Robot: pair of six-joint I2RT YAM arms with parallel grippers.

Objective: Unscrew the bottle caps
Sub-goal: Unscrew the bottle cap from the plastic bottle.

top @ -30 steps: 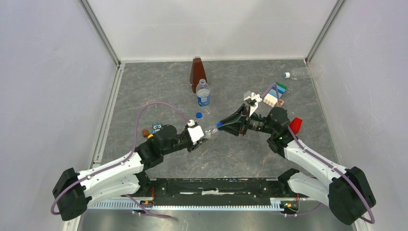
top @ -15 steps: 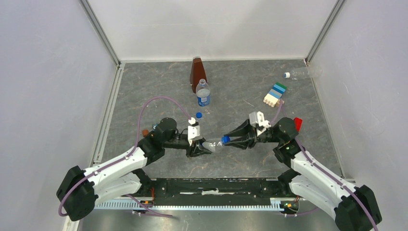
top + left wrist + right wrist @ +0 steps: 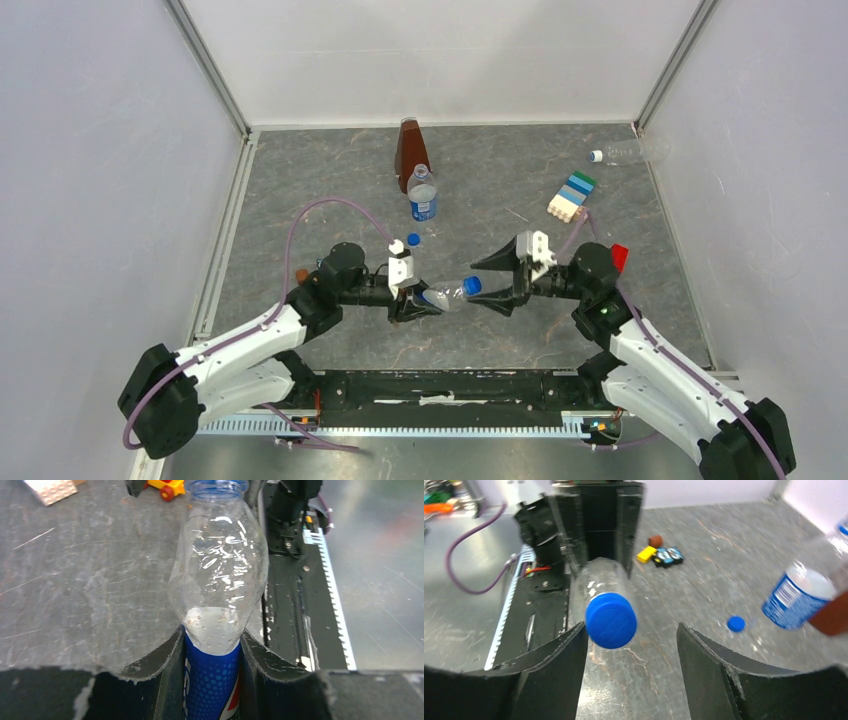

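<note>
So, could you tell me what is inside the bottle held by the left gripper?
The bottle looks empty in its clear upper part, with only droplets on the wall. Its blue label and the left gripper hide the rest.

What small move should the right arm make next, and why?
Probably close the right gripper on the blue cap. Its jaws stand open with the cap between them, nearer one finger. The cap sits on the bottle, which the left gripper clamps at the label, so a twist could follow.
</note>
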